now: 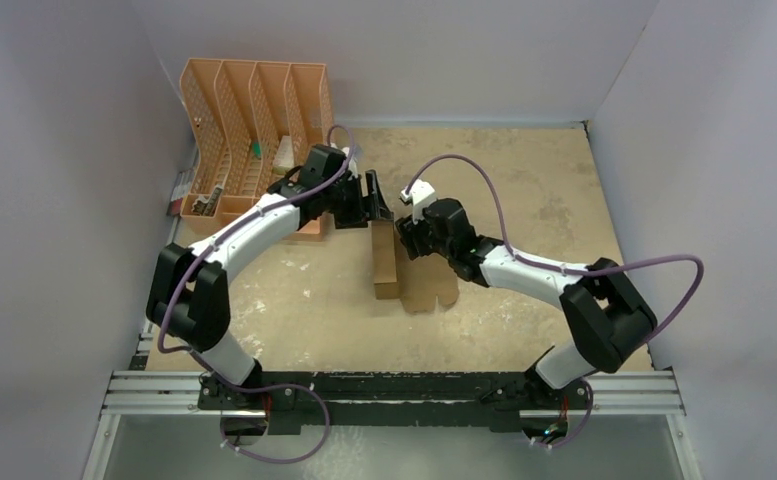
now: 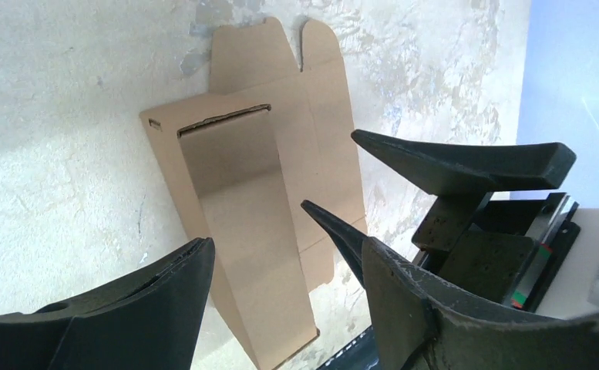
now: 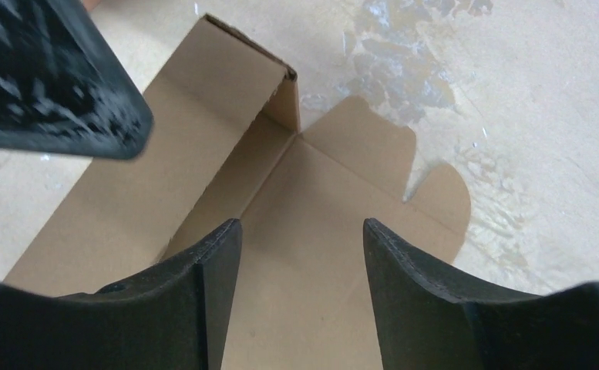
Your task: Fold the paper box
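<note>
paper box point(image 1: 411, 282): left panel raised, rounded tabs flat at near edge. left fingers point(image 2: 149, 316), right fingers point(image 3: 419, 308): spread apart, holding nothing, over it. counter point(image 1: 534, 190) wide to its right.

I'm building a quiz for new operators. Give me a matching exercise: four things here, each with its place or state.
Things:
1. paper box
2. orange organiser
3. left end effector
4. right end effector

Places or states:
A. open, above the box's flat panel
B. back left corner of the table
C. mid-table, one panel raised
D. open, at the raised panel's far end

Pairs: 1-C, 2-B, 3-D, 4-A
</note>
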Robot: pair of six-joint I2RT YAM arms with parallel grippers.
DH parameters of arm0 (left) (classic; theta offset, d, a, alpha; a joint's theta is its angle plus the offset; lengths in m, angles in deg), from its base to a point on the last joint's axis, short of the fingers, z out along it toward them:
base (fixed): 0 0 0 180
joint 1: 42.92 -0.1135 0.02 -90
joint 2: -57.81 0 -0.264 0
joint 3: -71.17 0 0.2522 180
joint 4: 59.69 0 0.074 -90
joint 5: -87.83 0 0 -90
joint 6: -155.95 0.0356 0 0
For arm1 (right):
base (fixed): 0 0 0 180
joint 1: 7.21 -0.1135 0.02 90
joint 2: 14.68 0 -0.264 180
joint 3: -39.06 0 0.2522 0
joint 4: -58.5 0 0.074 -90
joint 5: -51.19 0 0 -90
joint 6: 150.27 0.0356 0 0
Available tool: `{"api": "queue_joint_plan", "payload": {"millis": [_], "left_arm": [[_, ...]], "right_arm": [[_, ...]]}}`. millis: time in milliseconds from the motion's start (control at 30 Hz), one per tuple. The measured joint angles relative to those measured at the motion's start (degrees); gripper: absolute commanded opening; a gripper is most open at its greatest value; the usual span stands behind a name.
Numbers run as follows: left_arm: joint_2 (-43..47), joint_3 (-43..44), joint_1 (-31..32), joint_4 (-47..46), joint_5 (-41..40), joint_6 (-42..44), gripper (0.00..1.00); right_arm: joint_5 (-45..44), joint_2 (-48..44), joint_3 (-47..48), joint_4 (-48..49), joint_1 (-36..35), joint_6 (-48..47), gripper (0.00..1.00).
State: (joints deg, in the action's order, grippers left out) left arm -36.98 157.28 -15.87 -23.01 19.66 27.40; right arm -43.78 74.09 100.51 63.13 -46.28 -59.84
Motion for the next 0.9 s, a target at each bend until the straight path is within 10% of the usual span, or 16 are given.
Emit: {"api": "queue_joint_plan", "payload": {"millis": [500, 900], "left_arm": [[1.57, 6.10, 14.93, 11.96, -30.45, -2.19, 0.74], [-3.89, 6.45, 16.59, 14.60, -35.28, -2.43, 0.64]], "right_arm": [[-9.46, -11.98, -1.97, -14.73, 0.02, 4.55, 0.76], [-12.59, -24.46, -9.31, -19.43, 4.33, 11.98, 0.83]]}}
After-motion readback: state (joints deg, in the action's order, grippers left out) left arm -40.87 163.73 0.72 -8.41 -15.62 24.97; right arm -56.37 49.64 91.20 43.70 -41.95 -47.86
